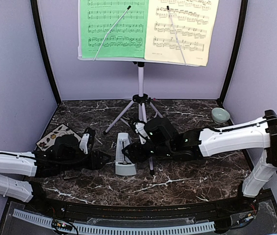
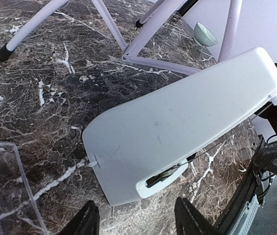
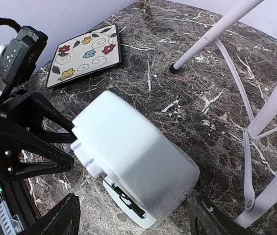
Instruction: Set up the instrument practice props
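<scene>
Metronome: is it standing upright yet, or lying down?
Standing upright. The top view shows the metronome standing on its base on the marble table.

Floral tile (image 1: 52,137) flat on marble table (image 1: 202,177), left; pale-green bowl (image 1: 220,115) far-right corner.

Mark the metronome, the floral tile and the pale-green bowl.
metronome (image 1: 125,156): top external view, middle of its body.
floral tile (image 3: 85,53): right wrist view, centre of its patterned face.
pale-green bowl (image 1: 220,120): top external view, near wall.
</scene>
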Tool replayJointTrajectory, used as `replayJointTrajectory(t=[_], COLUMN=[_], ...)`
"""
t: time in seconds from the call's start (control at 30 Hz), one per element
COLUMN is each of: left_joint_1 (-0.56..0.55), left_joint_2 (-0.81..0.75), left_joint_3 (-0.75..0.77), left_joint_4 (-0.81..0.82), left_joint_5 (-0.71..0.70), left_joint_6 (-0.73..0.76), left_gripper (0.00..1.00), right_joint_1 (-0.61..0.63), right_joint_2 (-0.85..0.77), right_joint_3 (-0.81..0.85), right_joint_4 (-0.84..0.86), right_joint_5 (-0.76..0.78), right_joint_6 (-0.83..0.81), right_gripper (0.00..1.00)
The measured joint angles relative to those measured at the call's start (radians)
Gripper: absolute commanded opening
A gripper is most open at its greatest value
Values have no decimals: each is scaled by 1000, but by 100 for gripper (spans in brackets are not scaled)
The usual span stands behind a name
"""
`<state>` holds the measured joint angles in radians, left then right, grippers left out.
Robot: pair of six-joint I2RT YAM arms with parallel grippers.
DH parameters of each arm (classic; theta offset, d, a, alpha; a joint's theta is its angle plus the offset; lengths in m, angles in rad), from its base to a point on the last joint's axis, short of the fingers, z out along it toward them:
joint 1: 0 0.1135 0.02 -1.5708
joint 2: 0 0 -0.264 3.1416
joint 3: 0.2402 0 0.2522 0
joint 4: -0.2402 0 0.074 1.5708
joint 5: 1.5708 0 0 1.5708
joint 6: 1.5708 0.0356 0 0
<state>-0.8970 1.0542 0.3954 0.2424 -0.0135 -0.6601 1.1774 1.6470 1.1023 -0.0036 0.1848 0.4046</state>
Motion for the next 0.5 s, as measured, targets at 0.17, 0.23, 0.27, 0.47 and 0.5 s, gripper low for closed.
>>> replayJointTrajectory(t=[0.17,0.23,0.27,0.47,0.5], left_joint_1=[0,0,0,0,0], left_joint_2=[-2,-2,-2,-2,-2], left_joint_3=[0,0,0,0,0], left_joint_4=[-16,-19,-21,-33,-33], left_joint_5=[-16,-22,-24,-30,-30], left_joint_6=[0,1,1,1,1], left_gripper=[54,54,54,54,54], right_joint_1=[2,2,2,2,2], right_joint_2=[27,31,31,32,32], right_joint_3=[19,19,19,19,19], right_joint_4=[3,3,3,14,18], right_joint_5=[16,25,29,50,52], right_joint_6=[-3,-3,-3,-2,-2], right_gripper=[71,70,70,69,69])
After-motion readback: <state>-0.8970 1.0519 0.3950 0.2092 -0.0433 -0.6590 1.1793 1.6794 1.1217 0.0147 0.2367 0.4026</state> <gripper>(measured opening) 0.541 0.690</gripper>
